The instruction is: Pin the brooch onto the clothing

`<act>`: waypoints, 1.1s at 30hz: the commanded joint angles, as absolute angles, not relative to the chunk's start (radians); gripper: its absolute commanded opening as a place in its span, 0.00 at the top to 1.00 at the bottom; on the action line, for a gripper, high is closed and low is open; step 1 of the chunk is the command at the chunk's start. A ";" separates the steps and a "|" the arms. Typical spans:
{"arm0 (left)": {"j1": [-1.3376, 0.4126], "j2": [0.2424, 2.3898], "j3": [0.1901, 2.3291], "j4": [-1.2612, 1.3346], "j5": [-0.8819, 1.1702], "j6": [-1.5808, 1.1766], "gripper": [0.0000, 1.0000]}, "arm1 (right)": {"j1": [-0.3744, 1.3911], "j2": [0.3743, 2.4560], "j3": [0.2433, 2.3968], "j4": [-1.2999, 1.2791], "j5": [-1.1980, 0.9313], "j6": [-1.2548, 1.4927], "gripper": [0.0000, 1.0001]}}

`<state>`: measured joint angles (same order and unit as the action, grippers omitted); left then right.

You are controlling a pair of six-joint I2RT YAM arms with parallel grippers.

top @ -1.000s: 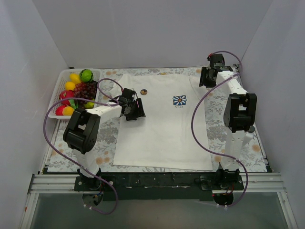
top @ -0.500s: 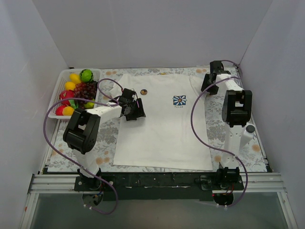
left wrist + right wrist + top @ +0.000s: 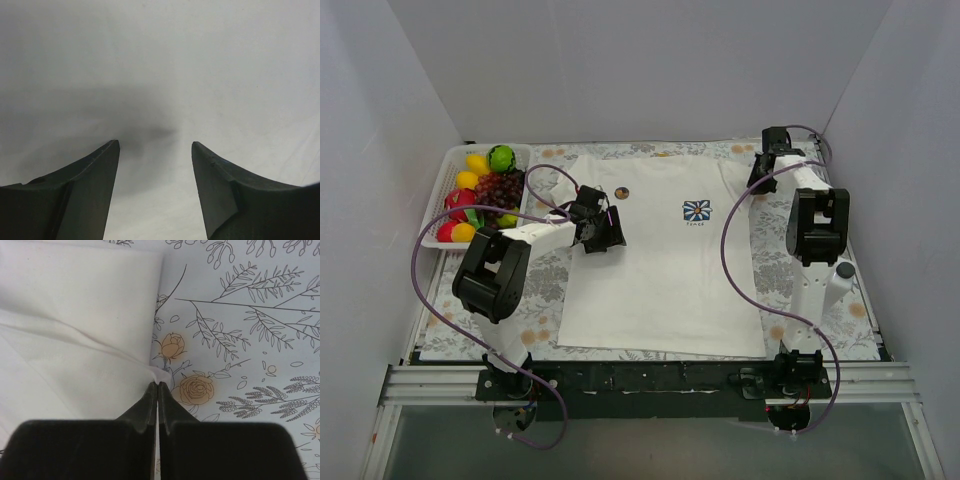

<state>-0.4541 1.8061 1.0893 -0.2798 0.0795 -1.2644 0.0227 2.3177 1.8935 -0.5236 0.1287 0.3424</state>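
Nearest, my left fingers (image 3: 602,230) hover apart over the white T-shirt (image 3: 660,280). Just beyond them the brooch (image 3: 622,192) lies on the cloth by the shoulder. Farthest, my right fingers (image 3: 158,387) are clamped on the T-shirt's edge. My best course is to draw that edge outward to spread the sleeve.

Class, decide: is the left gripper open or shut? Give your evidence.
Open: the left gripper shows a clear gap between its fingertips, with only the white T-shirt visible between them.
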 commanded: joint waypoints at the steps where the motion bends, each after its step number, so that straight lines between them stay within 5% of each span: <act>1: -0.466 1.844 1.051 -0.370 0.067 -1.259 0.40 | 0.011 2.218 1.820 -0.486 0.143 0.353 0.99; 26: -0.477 1.824 1.069 -0.385 0.071 -1.258 0.40 | -0.126 1.993 1.575 -0.474 0.129 0.387 0.94; 27: -0.479 1.818 1.071 -0.385 0.071 -1.259 0.40 | -0.124 1.984 1.574 -0.472 0.120 0.384 0.65; 30: -0.480 1.812 1.087 -0.388 0.071 -1.255 0.40 | -0.124 1.941 1.551 -0.447 0.065 0.368 0.30; 33: -0.482 1.799 1.106 -0.393 0.071 -1.252 0.40 | -0.121 1.858 1.468 -0.368 0.008 0.350 0.10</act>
<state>-0.4644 1.8053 1.0977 -0.2932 0.0669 -1.2610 -0.1230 2.0045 1.5341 -0.4683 0.0933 0.3855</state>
